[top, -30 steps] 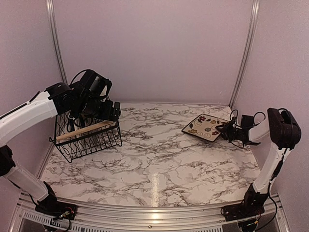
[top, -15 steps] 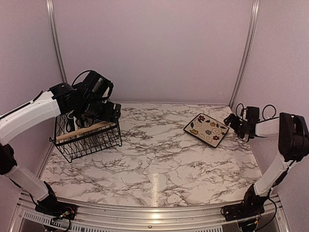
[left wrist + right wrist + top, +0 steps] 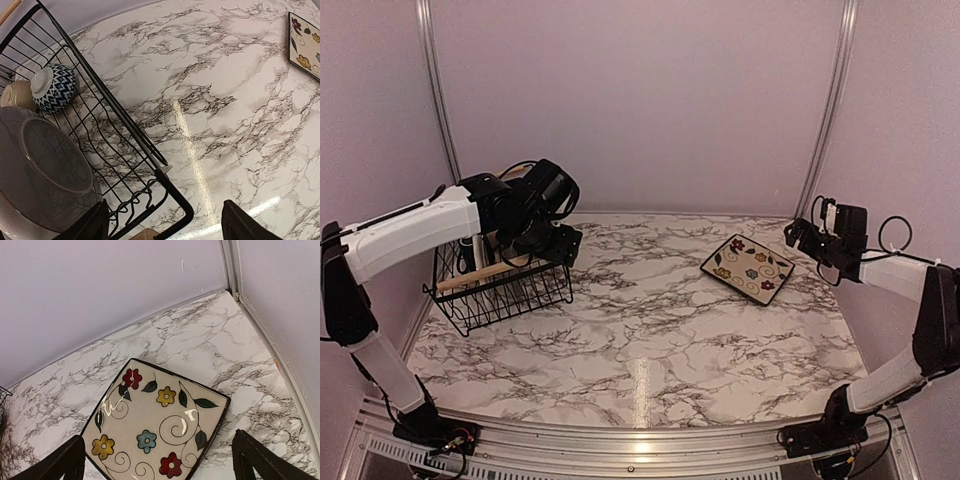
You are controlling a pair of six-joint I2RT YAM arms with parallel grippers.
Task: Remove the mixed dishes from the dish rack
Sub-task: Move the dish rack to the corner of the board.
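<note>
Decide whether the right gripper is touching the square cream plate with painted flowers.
Apart. The top external view shows the open right gripper beyond the square cream plate with painted flowers, with bare marble tabletop visible between them.

You're looking at a robotics lab test cell — plain pale walls [image 3: 640,100], aluminium corner posts [image 3: 832,110], a marble-print tabletop [image 3: 660,330], and a metal rail [image 3: 620,447] along the near edge where two robot arms [image 3: 405,222] are bolted.
</note>
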